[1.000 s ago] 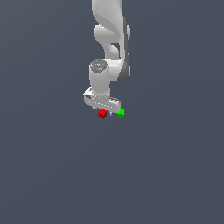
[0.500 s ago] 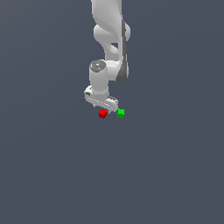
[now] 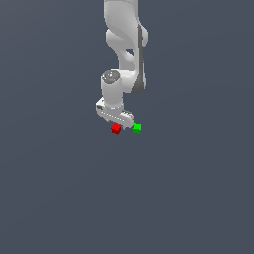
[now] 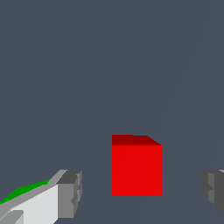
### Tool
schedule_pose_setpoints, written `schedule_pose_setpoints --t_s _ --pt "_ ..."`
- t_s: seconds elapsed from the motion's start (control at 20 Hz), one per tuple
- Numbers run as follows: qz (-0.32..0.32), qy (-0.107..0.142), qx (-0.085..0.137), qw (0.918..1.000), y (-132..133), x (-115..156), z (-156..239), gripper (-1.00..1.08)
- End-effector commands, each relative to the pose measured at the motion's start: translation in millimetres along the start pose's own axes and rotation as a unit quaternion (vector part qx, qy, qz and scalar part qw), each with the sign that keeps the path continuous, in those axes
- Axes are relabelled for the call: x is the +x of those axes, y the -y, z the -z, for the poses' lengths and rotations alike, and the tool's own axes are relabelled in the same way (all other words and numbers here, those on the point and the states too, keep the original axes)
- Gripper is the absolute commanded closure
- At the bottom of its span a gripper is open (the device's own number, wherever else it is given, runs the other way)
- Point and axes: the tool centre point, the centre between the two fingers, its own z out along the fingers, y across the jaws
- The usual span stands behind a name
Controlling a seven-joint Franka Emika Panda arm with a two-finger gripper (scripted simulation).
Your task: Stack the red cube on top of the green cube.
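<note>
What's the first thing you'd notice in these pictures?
The bright red cube pops out first: in the wrist view it sits between the two grey fingertips, touching neither. In the exterior view the green cube sits just to its right, under the tall white arm.

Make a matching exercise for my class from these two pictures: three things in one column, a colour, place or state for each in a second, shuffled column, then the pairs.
Column 1
1. red cube
2. green cube
3. hand

Column 2
A. open, with a finger on each side of a cube
B. sits between the two fingers, apart from both
C. outside the fingers, on the exterior view's right of the other cube

Pairs: 1-B, 2-C, 3-A
</note>
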Motion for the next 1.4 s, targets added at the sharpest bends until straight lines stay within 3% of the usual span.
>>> schedule_pose_setpoints --t_s 0.0,0.6,0.65,1.35 --pt "0.0 0.0 0.0 1.0 0 -1 -8 -0.92" --pt "-0.001 0.0 0.0 1.0 0 -1 -42 -0.92" --pt "-0.001 0.0 0.0 1.0 0 -1 -42 1.08" --pt "-0.001 0.0 0.001 1.0 0 -1 -38 1.08"
